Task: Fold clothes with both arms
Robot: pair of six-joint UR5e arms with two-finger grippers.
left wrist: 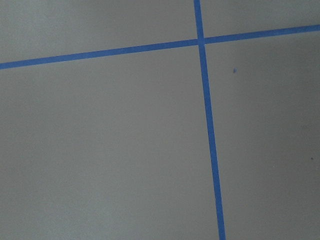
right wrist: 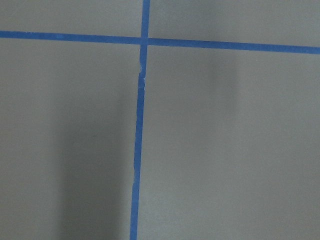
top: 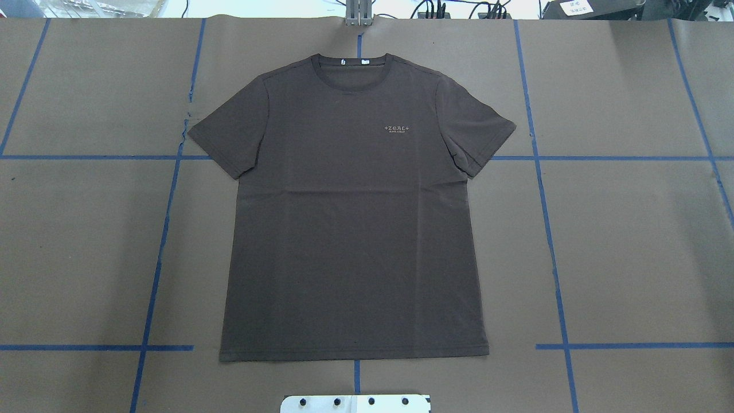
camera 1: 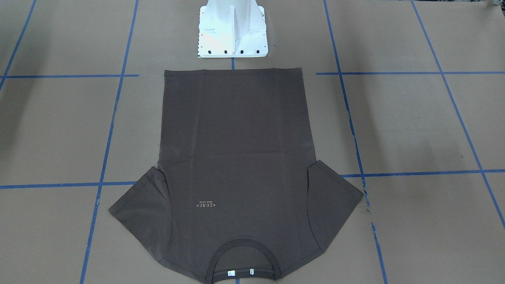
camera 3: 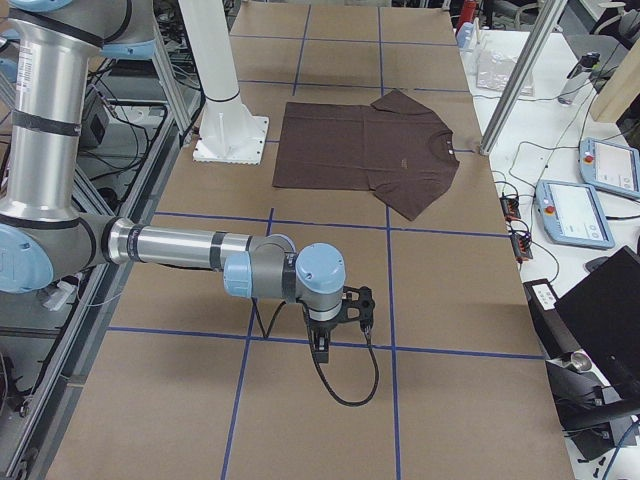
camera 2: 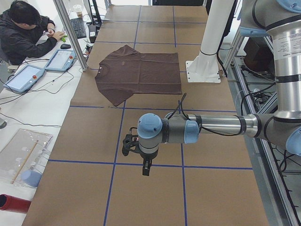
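Left gripper (camera 2: 146, 165) and right gripper (camera 3: 320, 345) hung well apart from the flat T-shirt (top: 355, 229), clenched or released I couldn't tell; folding looked unstarted, an approach due next.

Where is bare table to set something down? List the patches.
Bare table flanks the T-shirt on both sides, out past each sleeve. The centre strip is taken: the T-shirt spans nearly from the pedestal base to the far edge.

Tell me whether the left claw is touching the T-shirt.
Apart. The exterior left view shows the left claw over bare table, with a plain gap to the T-shirt.
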